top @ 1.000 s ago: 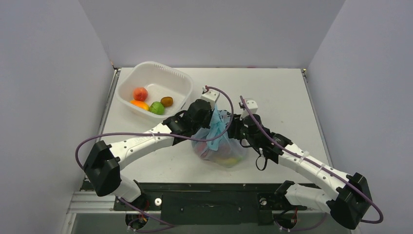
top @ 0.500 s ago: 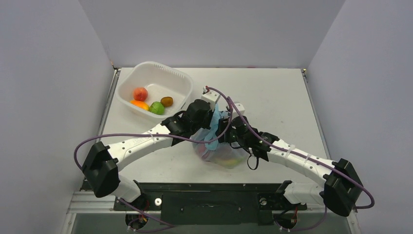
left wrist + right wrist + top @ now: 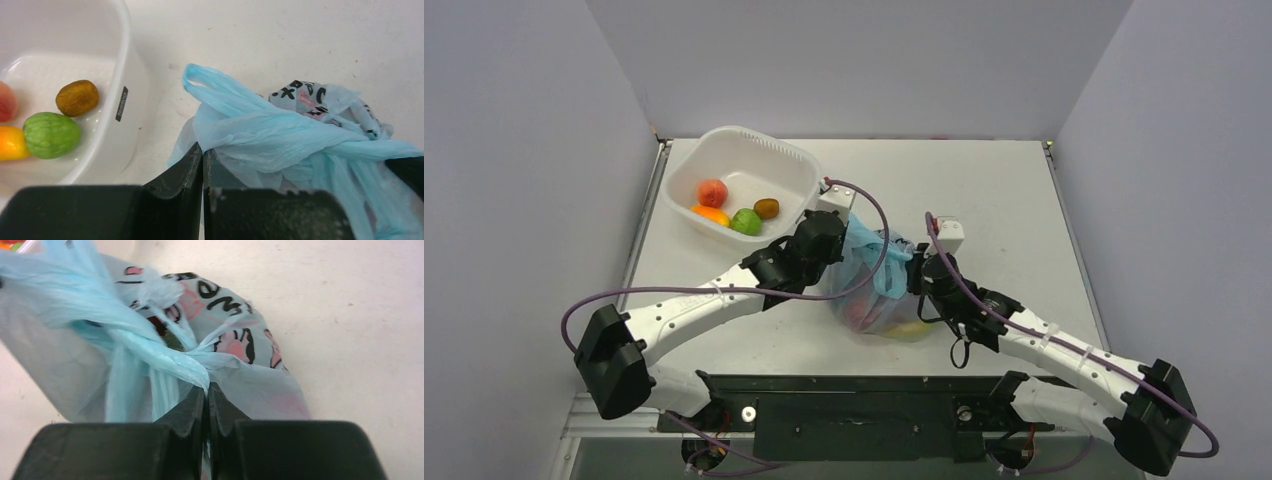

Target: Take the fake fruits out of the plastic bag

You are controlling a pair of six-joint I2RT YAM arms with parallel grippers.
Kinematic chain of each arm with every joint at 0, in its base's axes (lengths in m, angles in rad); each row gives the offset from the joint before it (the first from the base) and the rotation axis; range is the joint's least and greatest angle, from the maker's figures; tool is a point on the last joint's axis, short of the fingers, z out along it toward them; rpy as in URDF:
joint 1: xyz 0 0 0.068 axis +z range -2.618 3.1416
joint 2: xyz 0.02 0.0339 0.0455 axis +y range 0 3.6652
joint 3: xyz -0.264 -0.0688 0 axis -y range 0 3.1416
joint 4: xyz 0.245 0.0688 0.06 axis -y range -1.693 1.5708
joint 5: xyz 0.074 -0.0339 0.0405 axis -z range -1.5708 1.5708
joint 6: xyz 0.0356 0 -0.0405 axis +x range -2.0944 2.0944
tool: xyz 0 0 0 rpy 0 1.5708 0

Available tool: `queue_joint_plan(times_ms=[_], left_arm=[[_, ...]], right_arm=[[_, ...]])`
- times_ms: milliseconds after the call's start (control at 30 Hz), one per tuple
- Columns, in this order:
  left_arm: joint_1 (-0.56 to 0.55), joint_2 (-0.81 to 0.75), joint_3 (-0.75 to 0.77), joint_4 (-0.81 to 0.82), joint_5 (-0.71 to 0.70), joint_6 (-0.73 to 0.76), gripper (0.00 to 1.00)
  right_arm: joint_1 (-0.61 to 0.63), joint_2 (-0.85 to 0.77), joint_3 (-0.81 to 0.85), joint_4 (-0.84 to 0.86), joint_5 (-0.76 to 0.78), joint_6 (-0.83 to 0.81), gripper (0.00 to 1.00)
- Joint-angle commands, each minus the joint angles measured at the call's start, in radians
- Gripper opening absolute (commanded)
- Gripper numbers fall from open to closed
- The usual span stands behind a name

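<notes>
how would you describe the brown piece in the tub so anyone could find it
At the far left corner of the table sits a white tub holding four pieces. The brown piece lies furthest right, beside the green one. It is the only dull brown oval; the others are red, orange and green.
</notes>
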Motion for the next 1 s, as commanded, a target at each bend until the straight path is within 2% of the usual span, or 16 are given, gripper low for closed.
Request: queue_joint_plan(times_ms=[0, 100, 233, 367, 467, 567, 667, 767, 933, 967], left_arm=[[0.003, -0.092, -0.024, 0.134, -0.161, -0.013, 0.00], [0.002, -0.114, -0.052, 0.161, -0.175, 0.000, 0.00], [0.003, -0.150, -0.080, 0.226, -0.162, 0.017, 0.00], [0.003, -0.173, -0.100, 0.258, -0.059, 0.054, 0.00], [0.003, -0.187, -0.107, 0.273, 0.031, 0.099, 0.02], [0.003, -0.201, -0.109, 0.286, 0.096, 0.115, 0.14], [0.003, -0.218, -0.109, 0.289, 0.122, 0.117, 0.33], [0.003, -0.217, -0.106, 0.284, 0.148, 0.120, 0.39], [0.004, -0.116, -0.007, 0.157, 0.276, 0.150, 0.40], [0.004, -0.103, 0.002, 0.145, 0.291, 0.152, 0.30]], right_arm=[[-0.060, -0.105, -0.068, -0.007, 0.109, 0.080, 0.00], [-0.146, -0.161, -0.127, -0.003, 0.030, 0.100, 0.00], [-0.168, -0.167, -0.117, -0.031, -0.055, 0.024, 0.00], [-0.161, -0.171, -0.055, -0.066, -0.124, -0.078, 0.00], [-0.145, -0.179, -0.015, -0.076, -0.147, -0.133, 0.05], [-0.129, -0.162, 0.015, -0.071, -0.234, -0.194, 0.06], [-0.074, -0.123, 0.036, -0.073, -0.258, -0.227, 0.05], [-0.044, -0.098, 0.043, -0.063, -0.255, -0.229, 0.05], [-0.030, -0.075, 0.040, -0.048, -0.279, -0.220, 0.05], [-0.029, -0.074, 0.041, -0.048, -0.279, -0.221, 0.05]])
